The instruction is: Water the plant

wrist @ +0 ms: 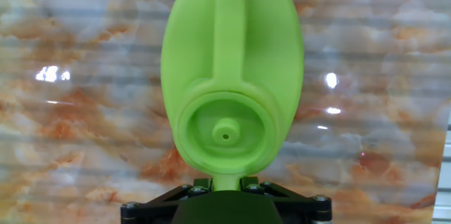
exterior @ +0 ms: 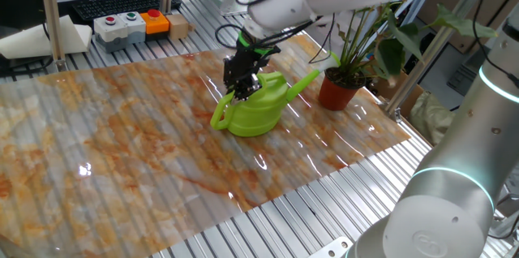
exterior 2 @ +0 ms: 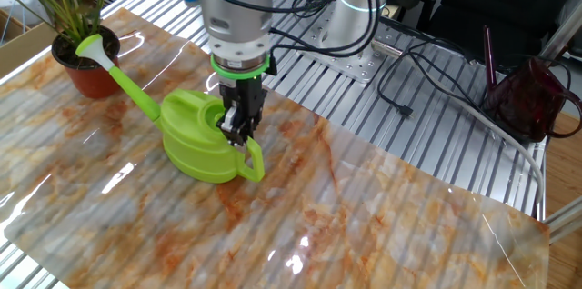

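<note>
On the marbled orange-and-white table cover [exterior: 122,144], a lime-green watering can [exterior: 255,110] stands upright near the middle, its long spout [exterior 2: 132,89] angled up toward the plant [exterior: 365,43]. The plant, with thin stems and large dark-green leaves, sits in a terracotta-red pot [exterior: 339,92] close to the cover's edge, just beyond the spout's rose [exterior 2: 96,46]; in the other fixed view the rose overlaps the pot rim, though whether the 2 touch cannot be judged. The gripper [exterior 2: 236,130] points straight down at the rear of the can, its 2 fingers narrowed around the can's handle [exterior 2: 252,160] near where the handle joins the body; the grip appears closed on it, although the contact itself is partly hidden. In the hand view, the can's round filler opening [wrist: 225,134] lies directly above the gripper's black base. A control box [exterior: 130,24] with coloured buttons rests on the slatted aluminium table [exterior: 324,209] behind the cover.
</note>
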### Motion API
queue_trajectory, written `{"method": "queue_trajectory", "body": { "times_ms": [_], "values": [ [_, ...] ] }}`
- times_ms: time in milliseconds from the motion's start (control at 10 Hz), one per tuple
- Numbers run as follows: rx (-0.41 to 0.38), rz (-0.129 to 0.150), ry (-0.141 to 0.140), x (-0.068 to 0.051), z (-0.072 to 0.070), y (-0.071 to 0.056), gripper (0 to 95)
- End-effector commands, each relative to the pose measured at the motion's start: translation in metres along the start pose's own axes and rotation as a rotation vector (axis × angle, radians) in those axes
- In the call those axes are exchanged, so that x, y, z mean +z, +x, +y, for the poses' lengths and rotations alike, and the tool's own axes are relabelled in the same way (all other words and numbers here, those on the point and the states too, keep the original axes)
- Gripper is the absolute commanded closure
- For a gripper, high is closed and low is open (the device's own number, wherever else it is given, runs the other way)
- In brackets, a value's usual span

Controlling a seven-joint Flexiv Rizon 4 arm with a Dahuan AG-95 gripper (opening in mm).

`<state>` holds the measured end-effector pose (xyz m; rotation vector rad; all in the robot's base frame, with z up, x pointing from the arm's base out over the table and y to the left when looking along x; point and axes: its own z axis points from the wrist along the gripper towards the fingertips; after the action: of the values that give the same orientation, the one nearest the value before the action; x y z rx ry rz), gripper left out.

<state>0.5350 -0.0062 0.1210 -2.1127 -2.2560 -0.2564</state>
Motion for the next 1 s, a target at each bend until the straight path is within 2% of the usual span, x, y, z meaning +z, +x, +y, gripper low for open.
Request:
{"method": "queue_trajectory", "body": {
  "times_ms": [100,200,300,500,1000],
  "values": [
    [-0.007,0.031,0.0,0.0,0.0,-0.004,95.0],
    [0.007,0.066,-0.003,-0.002,0.0,-0.004,95.0],
    [0.013,0.074,-0.003,-0.004,0.0,-0.004,95.0],
    [0.004,0.074,-0.003,-0.004,-0.001,-0.008,95.0],
    [0.024,0.094,0.0,-0.01,-0.002,-0.014,95.0]
  ]
}}
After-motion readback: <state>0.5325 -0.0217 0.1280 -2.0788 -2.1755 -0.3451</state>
